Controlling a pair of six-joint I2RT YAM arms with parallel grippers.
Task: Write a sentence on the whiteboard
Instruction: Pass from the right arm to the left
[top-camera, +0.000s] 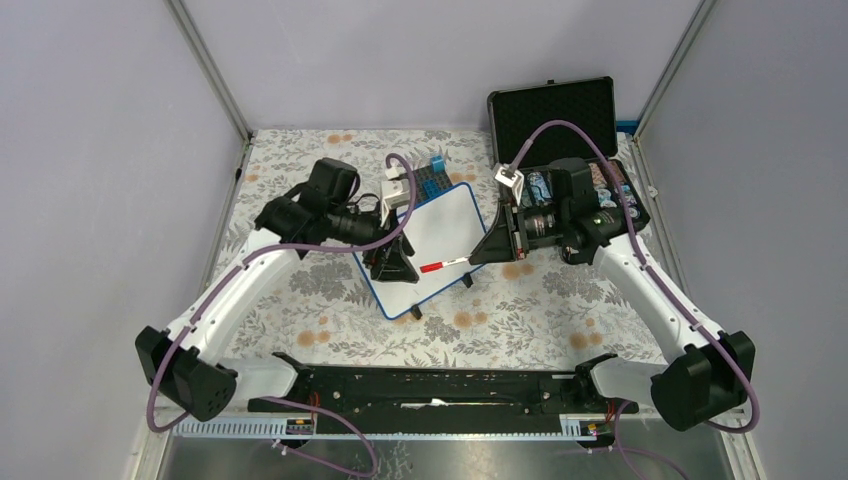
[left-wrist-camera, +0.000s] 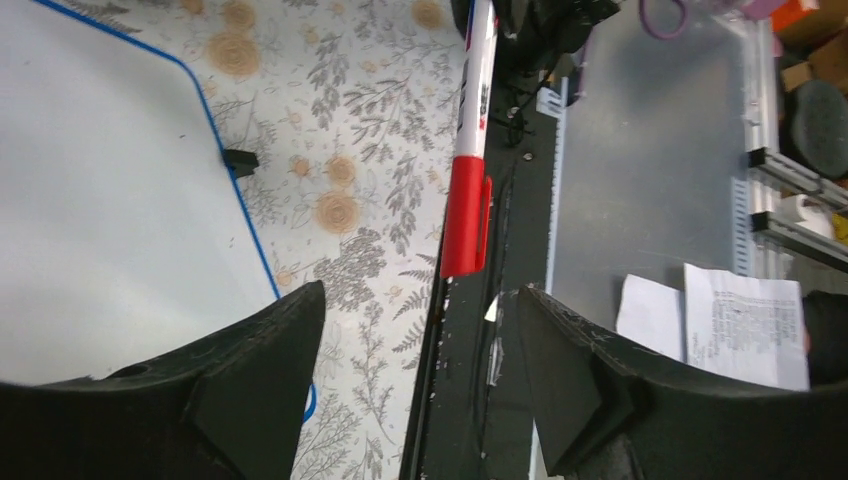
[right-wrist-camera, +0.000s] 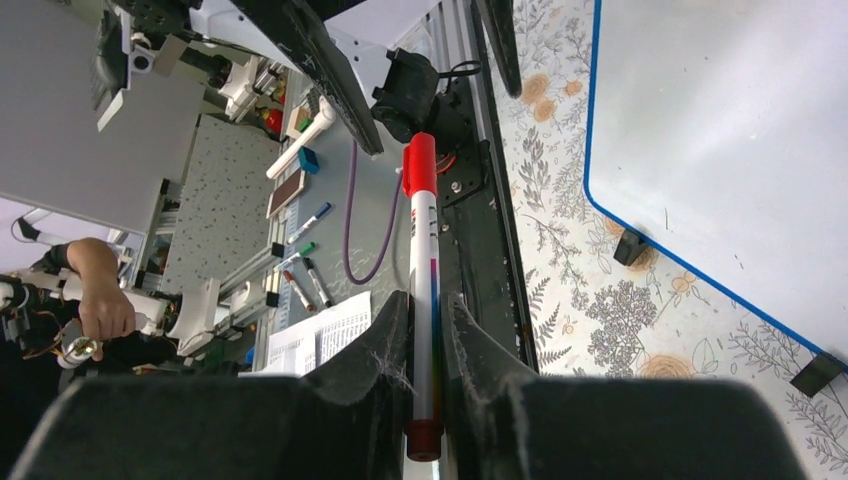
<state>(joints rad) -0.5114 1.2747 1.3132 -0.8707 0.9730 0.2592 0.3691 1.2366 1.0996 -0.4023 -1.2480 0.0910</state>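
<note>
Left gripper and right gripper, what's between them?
A red-capped marker, clamped in the right gripper, cap end toward the open left gripper; top view shows it.

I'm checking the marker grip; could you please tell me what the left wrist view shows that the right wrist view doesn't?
Only left wrist: the clip on the red cap, which ends short of the open left gripper. Only right wrist: the right gripper shut on the marker; a person's hand. Both: the marker, the whiteboard, the floral table cover.
</note>
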